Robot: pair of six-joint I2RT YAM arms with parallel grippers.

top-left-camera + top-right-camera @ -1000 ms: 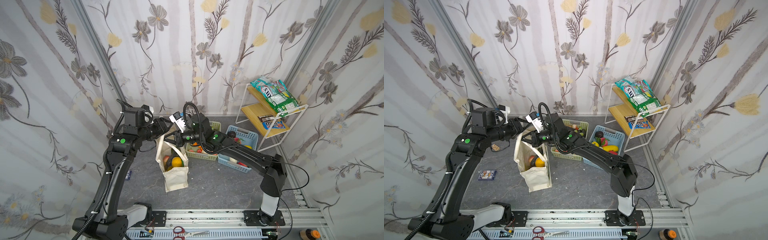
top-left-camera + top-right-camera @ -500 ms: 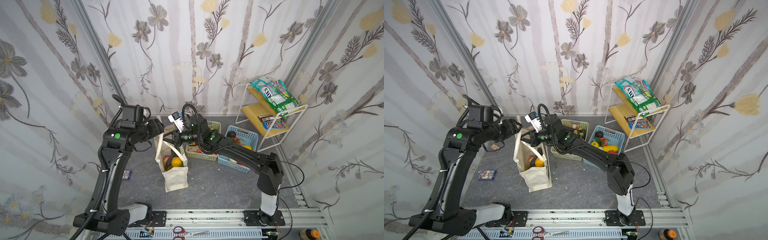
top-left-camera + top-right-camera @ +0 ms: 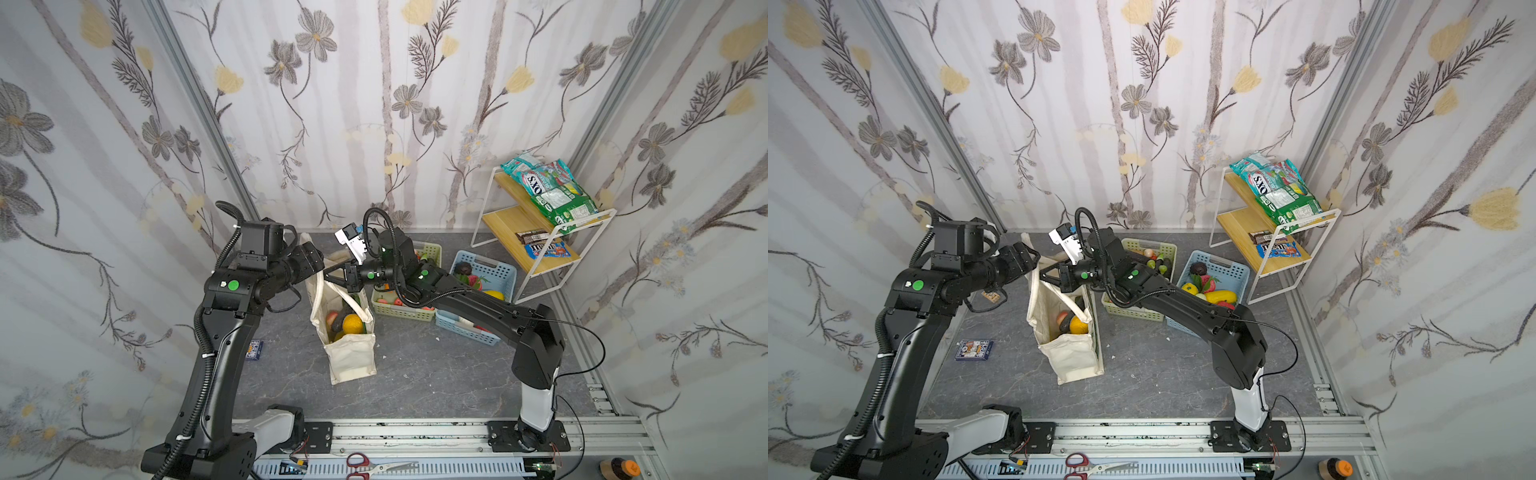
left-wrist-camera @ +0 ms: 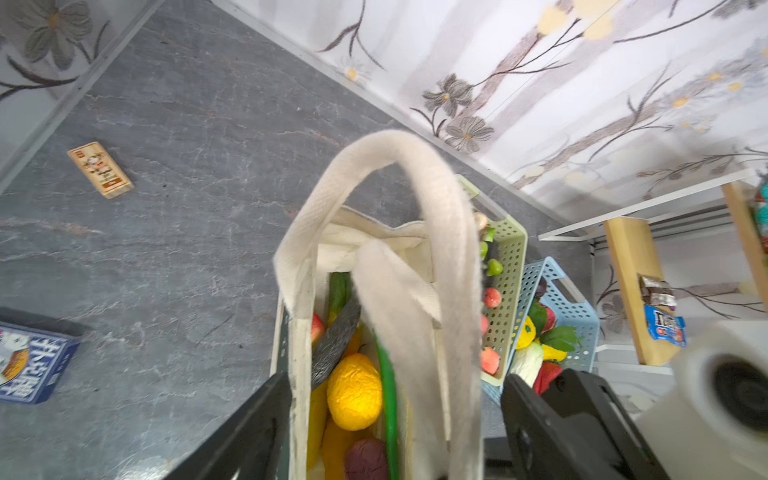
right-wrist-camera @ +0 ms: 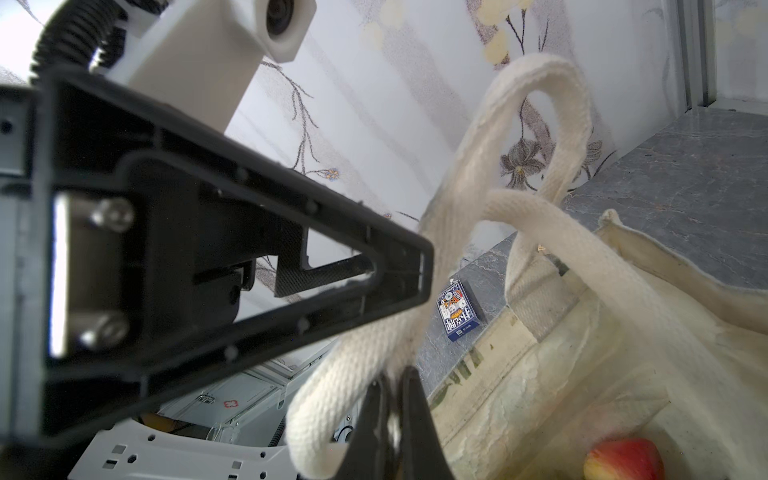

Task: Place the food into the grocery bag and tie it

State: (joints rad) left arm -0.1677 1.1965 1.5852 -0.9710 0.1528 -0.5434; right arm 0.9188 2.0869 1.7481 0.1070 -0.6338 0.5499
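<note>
Tying looks to be the step in hand; no knot is made yet.

Near edge of the surface, left side: blue card box lying loose, no part of the job.

Mid-surface: grocery bag upright with its mouth open. It holds food: a yellow fruit, something red, something purple and a long green piece.

Over the mouth:
- Right claw is pinched tight on one cream handle, holding it up.
- Left claw is spread wide and grips nothing. Both handles rise between its jaws, the taller loop arching free.
- The handles overlap, but I cannot see one drawn through the other.

Toward the far edge, just right of the bag: pale green basket and blue basket, both with toy produce inside.

Judgement: packing is only partly done if those pieces count. The tie is barely begun.
</note>
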